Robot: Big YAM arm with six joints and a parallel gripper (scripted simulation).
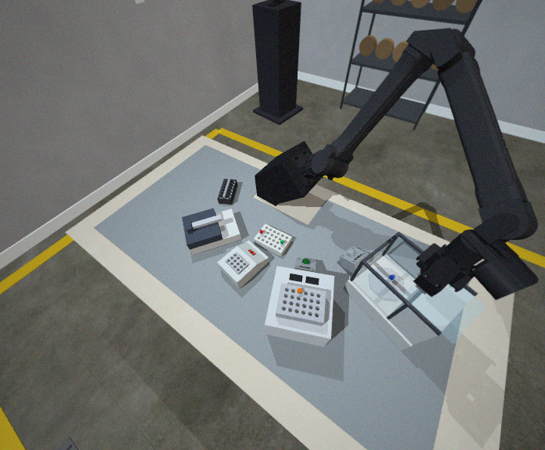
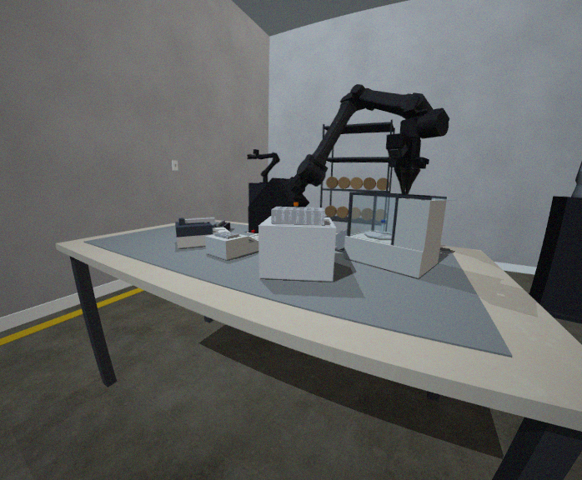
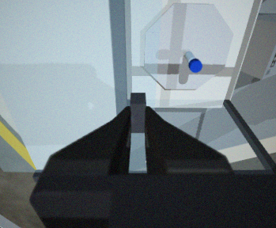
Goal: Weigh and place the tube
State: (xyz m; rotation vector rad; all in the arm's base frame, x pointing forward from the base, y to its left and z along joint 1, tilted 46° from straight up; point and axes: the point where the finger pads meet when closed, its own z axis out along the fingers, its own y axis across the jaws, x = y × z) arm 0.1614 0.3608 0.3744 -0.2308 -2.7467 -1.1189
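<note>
The balance point(image 1: 380, 316) point(image 2: 379, 254) stands level on the mat. Tube A point(image 1: 391, 276) point(image 2: 383, 221) point(image 3: 195, 65), with its blue cap, stands upright near the middle of the pan point(image 1: 373, 285) point(image 3: 219, 36). My gripper point(image 2: 405, 192) point(image 3: 138, 114) is shut on the dark door handle point(image 3: 138, 115) at the top of the glass box. The door pane is slid back: it covers the rear part and sticks out behind the box, and the part over the tube is open. The dry block point(image 1: 242, 276) point(image 2: 232, 250) shows no blue cap. The green lamp cannot be made out.
The large white mixer point(image 1: 292, 330) point(image 2: 296, 252), with an orange-capped tube, stands beside the balance. The tube rack point(image 1: 276, 249) holds red and green caps. The spectrophotometer point(image 1: 200, 234) and black magnet block point(image 1: 227, 191) stand farther along the bench. Dark frame bars edge the glass box.
</note>
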